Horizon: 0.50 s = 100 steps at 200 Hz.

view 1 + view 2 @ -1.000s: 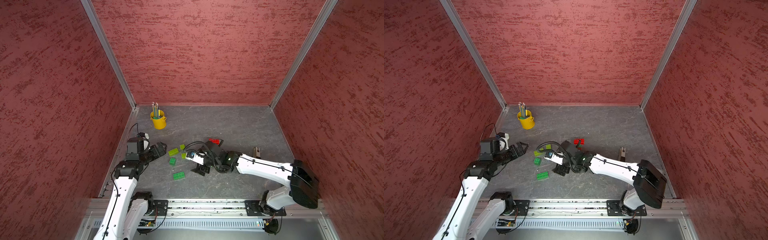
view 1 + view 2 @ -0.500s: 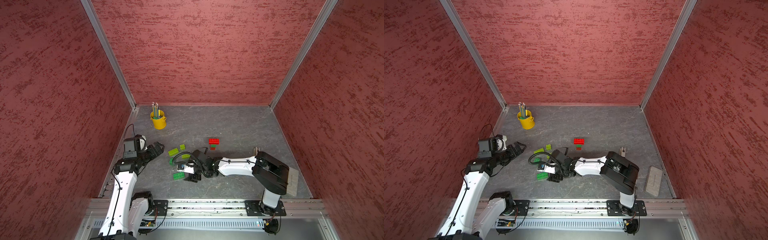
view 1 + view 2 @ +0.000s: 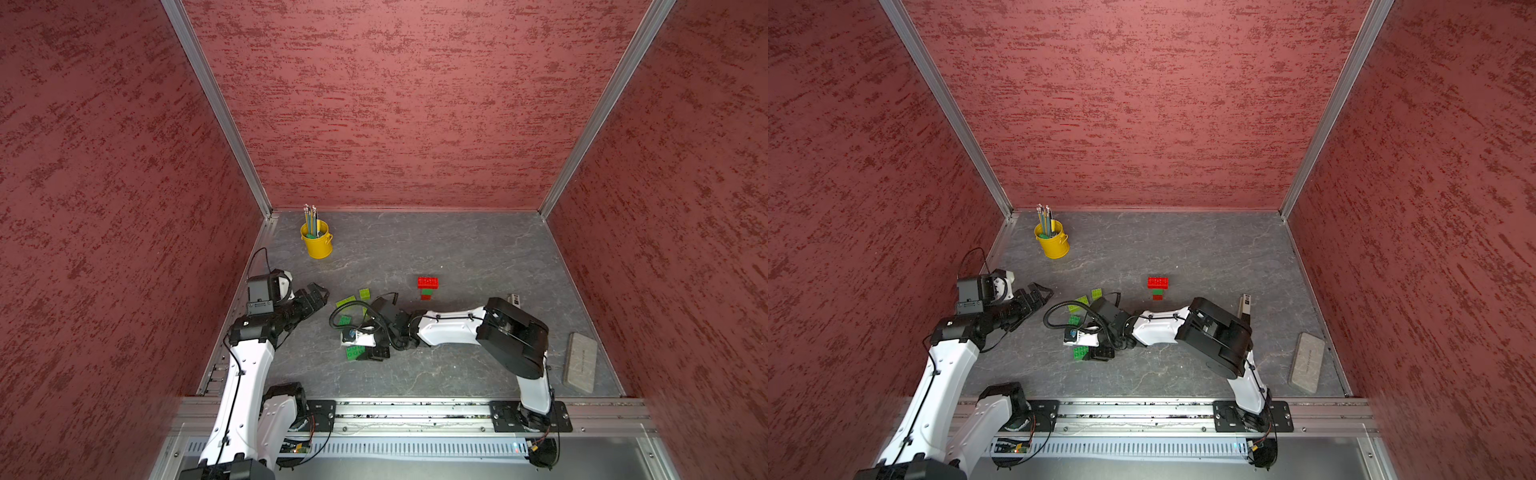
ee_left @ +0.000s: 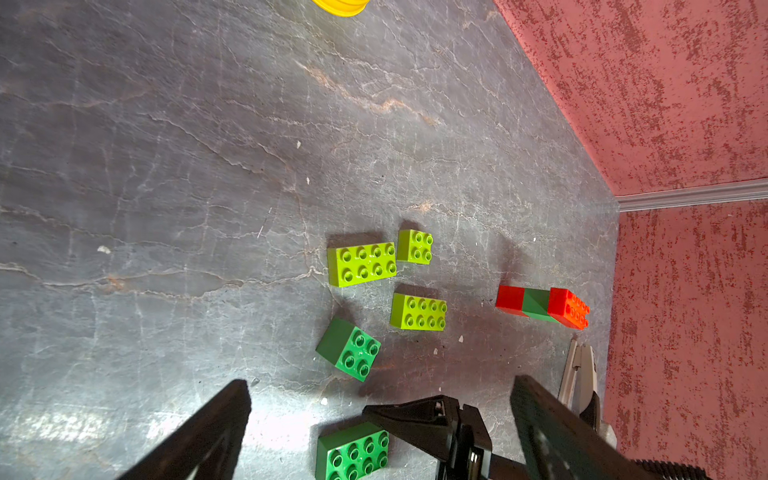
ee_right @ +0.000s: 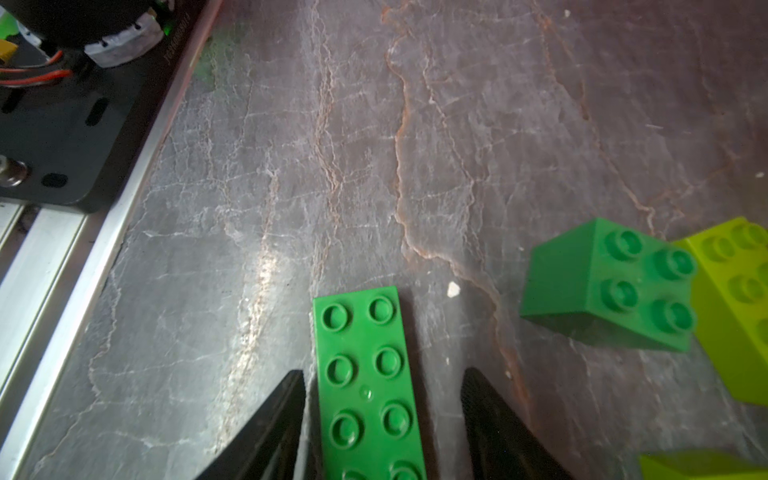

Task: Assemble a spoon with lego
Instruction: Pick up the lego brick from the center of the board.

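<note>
My right gripper (image 5: 382, 372) is low on the floor with its jaws astride a dark green oblong lego brick (image 5: 365, 374). One finger is almost against the brick's side; a gap shows at the other, so the gripper is open. Both top views show that brick (image 3: 356, 352) (image 3: 1080, 352). A red, green and red handle piece (image 3: 427, 286) lies further back. My left gripper (image 3: 318, 293) hangs open and empty at the left. In its wrist view are lime bricks (image 4: 361, 264) and a dark green square brick (image 4: 349, 349).
A yellow bucket with pencils (image 3: 318, 243) stands at the back left. A white-and-black oblong tool (image 3: 514, 299) lies behind the right arm, and a grey slab (image 3: 579, 368) at the front right. The metal rail (image 3: 395, 409) runs along the front edge.
The right arm swung left and nearer, from beside the red piece to the dark green oblong brick, and its jaws narrowed round it. The left arm drew back slightly, still open.
</note>
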{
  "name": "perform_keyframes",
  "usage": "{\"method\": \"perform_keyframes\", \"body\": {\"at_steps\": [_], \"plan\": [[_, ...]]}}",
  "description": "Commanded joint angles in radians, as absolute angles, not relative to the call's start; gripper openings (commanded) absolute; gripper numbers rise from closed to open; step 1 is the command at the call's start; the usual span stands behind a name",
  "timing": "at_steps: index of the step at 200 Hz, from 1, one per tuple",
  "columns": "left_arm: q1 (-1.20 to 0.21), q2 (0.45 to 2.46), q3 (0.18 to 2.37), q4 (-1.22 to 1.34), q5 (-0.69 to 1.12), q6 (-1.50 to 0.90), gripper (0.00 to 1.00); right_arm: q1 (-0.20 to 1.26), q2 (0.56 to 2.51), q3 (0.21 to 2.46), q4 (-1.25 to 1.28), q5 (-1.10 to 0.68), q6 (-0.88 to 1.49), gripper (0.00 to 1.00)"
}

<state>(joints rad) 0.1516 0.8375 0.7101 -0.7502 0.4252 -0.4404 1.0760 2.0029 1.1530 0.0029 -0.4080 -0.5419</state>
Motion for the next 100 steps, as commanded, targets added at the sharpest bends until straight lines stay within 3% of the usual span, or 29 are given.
{"method": "perform_keyframes", "body": {"at_steps": [1,40,75,100], "plan": [[0.158,0.835,0.699,-0.736,0.438,-0.438,1.0,1.081,2.024,1.191,-0.038,-0.437,-0.574,0.55],[0.157,0.834,0.698,-0.732,0.439,-0.436,1.0,1.089,2.042,1.203,-0.057,-0.426,-0.586,0.41],[0.156,0.829,0.699,-0.737,0.437,-0.436,1.0,1.094,2.058,1.226,-0.095,-0.415,-0.586,0.4],[0.152,0.817,0.701,-0.741,0.437,-0.432,1.0,1.093,2.039,1.223,-0.108,-0.419,-0.622,0.19]]}}
